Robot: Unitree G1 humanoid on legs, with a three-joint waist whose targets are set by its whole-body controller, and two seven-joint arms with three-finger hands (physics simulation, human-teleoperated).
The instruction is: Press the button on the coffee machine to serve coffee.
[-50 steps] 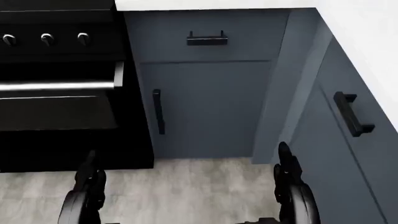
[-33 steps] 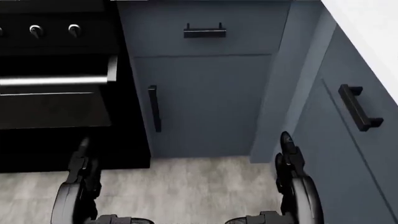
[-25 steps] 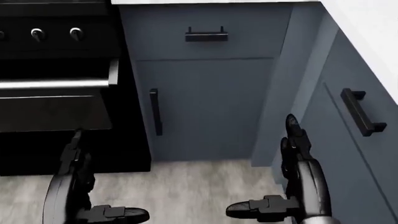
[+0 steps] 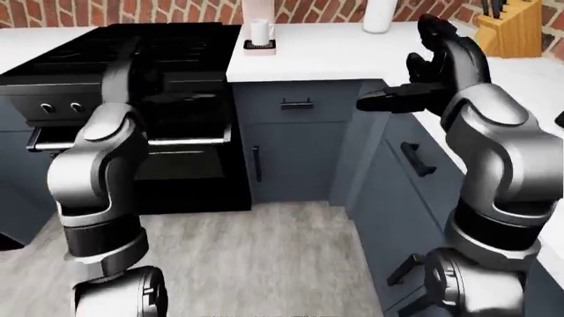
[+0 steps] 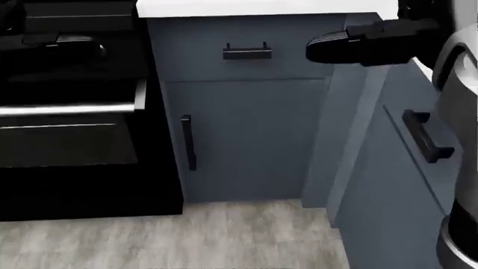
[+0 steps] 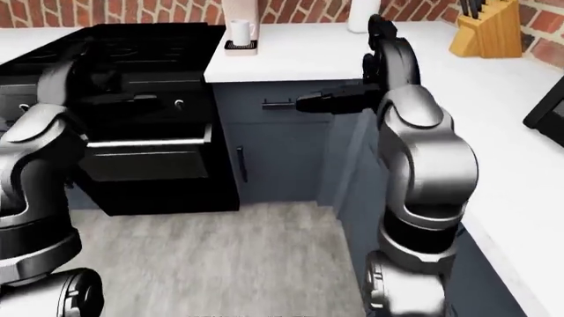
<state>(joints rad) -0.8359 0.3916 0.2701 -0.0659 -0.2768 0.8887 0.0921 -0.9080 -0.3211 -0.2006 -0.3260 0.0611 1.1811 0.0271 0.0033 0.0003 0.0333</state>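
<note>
Coffee machine [image 6: 236, 8]: only its pale lower body shows at the top edge of the eye views, against the brick wall [image 4: 176, 10]; it stands upright on the white worktop [image 4: 326, 49], just right of the stove. Its button is cut off by the picture edge.
Cup [image 6: 241, 30]: white, upright, on the machine's dark drip tray [image 6: 240, 45].
Writing: no brand, label or lettering can be read on the machine or anywhere else.
Right robot hand [image 4: 436, 63]: raised level with the worktop edge, above the corner cupboards; its fingers are spread and hold nothing, and one dark finger [image 4: 388, 99] points toward the left of the view. It is well apart from the coffee machine.
Left robot hand: its arm [image 4: 101, 152] rises in front of the stove, but the hand is lost against the black stove top, so I cannot tell whether it is open or closed.
Stove [image 4: 159, 59]: black, at the left of all views, with knobs [image 4: 61, 107] and a silver oven handle [image 5: 67, 109].
Cupboards [image 5: 246, 140]: blue-grey, below the worktop, with a drawer handle [image 5: 247, 51] lying level and a door handle [image 5: 189, 143] standing upright.
Right side of worktop: a white roll [image 4: 381, 14] and a wooden knife block [image 4: 507, 26] stand near the wall.
Floor [image 4: 256, 257]: grey planks.
</note>
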